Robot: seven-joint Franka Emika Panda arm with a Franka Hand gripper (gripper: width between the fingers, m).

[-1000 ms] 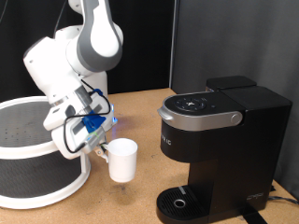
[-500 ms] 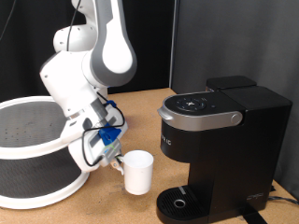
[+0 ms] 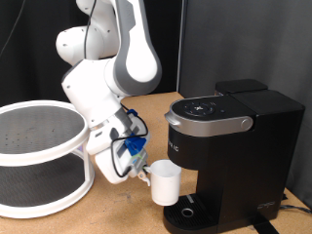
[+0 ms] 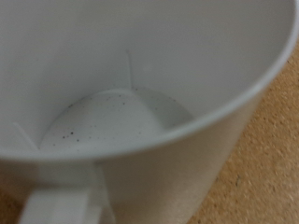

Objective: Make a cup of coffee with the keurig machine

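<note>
In the exterior view we see the cup (image 3: 164,182), a small smooth white cylinder, held upright just above the round black drip tray (image 3: 186,213) of the keurig machine (image 3: 226,151). It hangs close against the machine's front, below the overhanging brew head. The machine is a boxy matte-black body with a grey-silver band around its rounded lid and small buttons on the top face; its lower right corner is inside the frame. The claw (image 3: 139,174) sits at the cup's side toward the exterior view's left, at the handle. Its fingers are buried among blue parts and dark cables, so we cannot make out how they stand or whether they truly pinch the handle. The glossy white arm (image 3: 105,78) bends down from the exterior view's top. On the exterior view's left stands a white round two-tier rack (image 3: 39,156) with a speckled grey top surface, partly cut off. Everything rests on a brown, cork-like worktop (image 3: 146,102) against a dark backdrop.

In the wrist view we look straight into the cup (image 4: 140,84), which fills almost the whole picture. Its inner wall is smooth and pale, with a faint vertical seam, and the round bottom carries tiny dark specks. The handle (image 4: 65,196) is blurred and cropped. No finger of the claw shows here. A strip of grainy brown worktop (image 4: 271,168) appears beside the rim.
</note>
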